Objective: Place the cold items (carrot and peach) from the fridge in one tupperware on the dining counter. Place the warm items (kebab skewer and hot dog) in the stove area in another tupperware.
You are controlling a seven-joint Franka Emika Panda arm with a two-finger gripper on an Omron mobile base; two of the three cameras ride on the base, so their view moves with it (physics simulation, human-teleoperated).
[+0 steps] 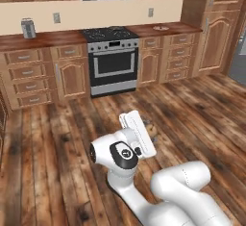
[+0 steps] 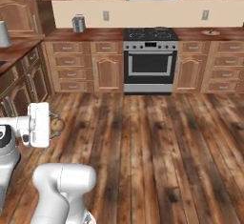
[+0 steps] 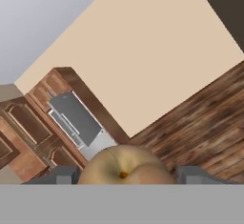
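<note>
A yellow-orange peach (image 3: 125, 167) sits between my two dark fingertips (image 3: 59, 175) at the bottom of the hand view, and my gripper (image 3: 125, 175) is shut on it. From the right base view the peach (image 2: 57, 124) pokes out beside the white hand, with the gripper (image 2: 55, 123) held low over the wooden floor at the left. In the left base view the gripper (image 1: 151, 130) sits mostly behind the hand. The stove (image 1: 111, 33) (image 2: 150, 34) stands across the room. The carrot, kebab skewer, hot dog and tupperware are out of view.
Wooden cabinets and counters flank the stove. A small plate (image 1: 161, 28) (image 2: 210, 32) lies right of it, its contents too small to tell. A metal canister (image 1: 28, 28) (image 2: 78, 24) stands on the left. A counter corner (image 2: 19, 46) juts in nearby. Open wood floor (image 2: 152, 137) lies ahead.
</note>
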